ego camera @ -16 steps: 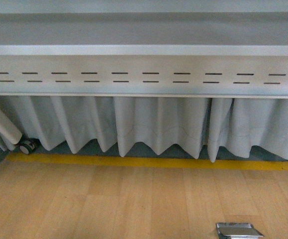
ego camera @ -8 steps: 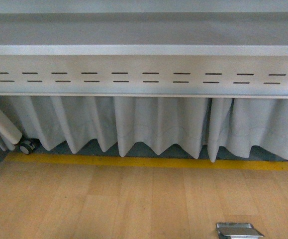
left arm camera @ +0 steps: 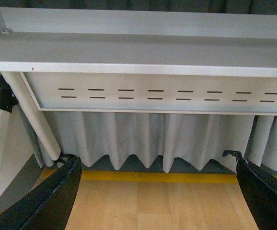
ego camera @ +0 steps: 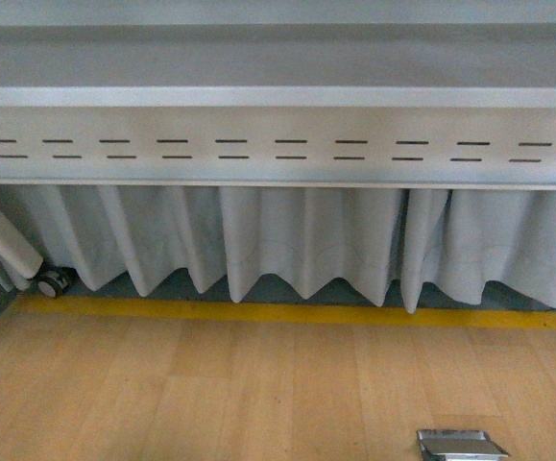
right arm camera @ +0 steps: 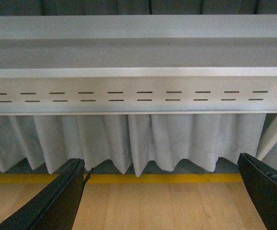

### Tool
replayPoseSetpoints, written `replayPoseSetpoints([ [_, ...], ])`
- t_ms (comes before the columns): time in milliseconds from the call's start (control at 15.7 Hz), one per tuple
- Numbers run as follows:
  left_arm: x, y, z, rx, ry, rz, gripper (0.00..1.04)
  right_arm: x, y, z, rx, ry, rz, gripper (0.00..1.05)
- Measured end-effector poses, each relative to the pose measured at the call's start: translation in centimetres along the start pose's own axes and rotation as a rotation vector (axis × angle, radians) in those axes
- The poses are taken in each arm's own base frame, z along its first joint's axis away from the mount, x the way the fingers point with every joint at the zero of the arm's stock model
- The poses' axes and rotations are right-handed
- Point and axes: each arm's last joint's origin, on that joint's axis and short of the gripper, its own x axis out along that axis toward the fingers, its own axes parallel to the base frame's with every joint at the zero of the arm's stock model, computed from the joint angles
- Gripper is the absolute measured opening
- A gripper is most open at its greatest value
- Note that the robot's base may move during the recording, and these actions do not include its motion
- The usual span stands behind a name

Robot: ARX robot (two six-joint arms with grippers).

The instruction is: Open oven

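The oven is out of view in every frame. In the left wrist view my left gripper [left arm camera: 158, 191] is open and empty, its black fingers [left arm camera: 42, 201] wide apart over the wooden table top [left arm camera: 152, 206]. In the right wrist view my right gripper [right arm camera: 162, 196] is open and empty too, its black fingers [right arm camera: 47, 203] wide apart over the same wood. Neither arm shows in the front view.
A grey slotted beam [ego camera: 278, 144] and a pleated white curtain [ego camera: 297, 240] run across the back. A yellow strip [ego camera: 297, 313] edges the wooden table [ego camera: 210, 394]. A small shiny metal piece [ego camera: 460, 446] sits at the front right. A white leg with a caster [ego camera: 53, 281] stands far left.
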Motion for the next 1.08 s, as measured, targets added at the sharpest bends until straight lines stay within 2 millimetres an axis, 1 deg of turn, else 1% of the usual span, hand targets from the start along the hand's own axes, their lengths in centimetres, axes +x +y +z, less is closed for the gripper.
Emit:
replayPoseSetpoints([
  [1084, 0.0, 0.0, 0.0, 0.0, 0.0, 0.0, 0.98, 0.0, 0.0, 0.0, 0.0, 0.0, 0.0, 0.98],
])
